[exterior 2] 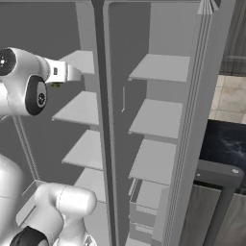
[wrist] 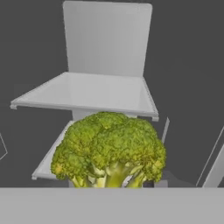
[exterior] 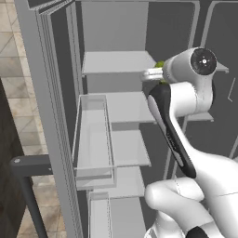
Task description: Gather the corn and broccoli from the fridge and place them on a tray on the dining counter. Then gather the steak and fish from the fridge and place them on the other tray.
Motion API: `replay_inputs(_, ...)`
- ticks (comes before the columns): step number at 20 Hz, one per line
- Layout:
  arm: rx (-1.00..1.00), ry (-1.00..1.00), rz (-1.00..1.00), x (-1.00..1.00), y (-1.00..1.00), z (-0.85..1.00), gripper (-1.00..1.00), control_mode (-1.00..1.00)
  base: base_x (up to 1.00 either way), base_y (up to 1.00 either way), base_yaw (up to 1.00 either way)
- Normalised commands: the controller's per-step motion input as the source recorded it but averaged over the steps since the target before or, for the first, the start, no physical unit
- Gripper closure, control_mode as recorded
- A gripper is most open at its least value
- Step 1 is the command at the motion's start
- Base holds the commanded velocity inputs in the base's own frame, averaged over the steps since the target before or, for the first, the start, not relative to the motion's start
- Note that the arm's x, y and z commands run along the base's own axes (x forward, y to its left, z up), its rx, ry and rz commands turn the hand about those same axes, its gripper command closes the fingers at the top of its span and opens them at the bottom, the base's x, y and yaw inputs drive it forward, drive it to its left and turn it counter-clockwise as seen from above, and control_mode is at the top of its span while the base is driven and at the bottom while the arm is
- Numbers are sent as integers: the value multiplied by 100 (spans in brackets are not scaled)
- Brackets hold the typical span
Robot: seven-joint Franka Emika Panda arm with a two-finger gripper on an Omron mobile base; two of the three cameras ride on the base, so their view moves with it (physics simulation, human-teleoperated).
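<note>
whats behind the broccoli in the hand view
Behind the broccoli stand pale fridge shelves: one above it and another's edge at its level, before the grey back wall. The broccoli hides most of the lower shelf.

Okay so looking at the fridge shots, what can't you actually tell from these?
- Gripper fingertips: in the hand view the broccoli fills the spot where they would rise, so the grip is unclear.
- Broccoli stalk: cut off at the bottom of the hand view.
- Broccoli in the left base view: only a green sliver behind the arm.
</note>
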Motion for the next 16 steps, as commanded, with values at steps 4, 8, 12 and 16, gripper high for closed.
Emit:
replay_inputs(4,0,-2,8,-29,-6,0,100,-100,0,0,0)
replay_inputs(8,0,-8,5,-53,0,0,100,-100,0,0,0)
replay_inputs(12,-1,-16,1,-63,0,0,100,-100,0,0,0)
replay_inputs(16,0,-11,0,-49,-4,0,100,-100,0,0,0)
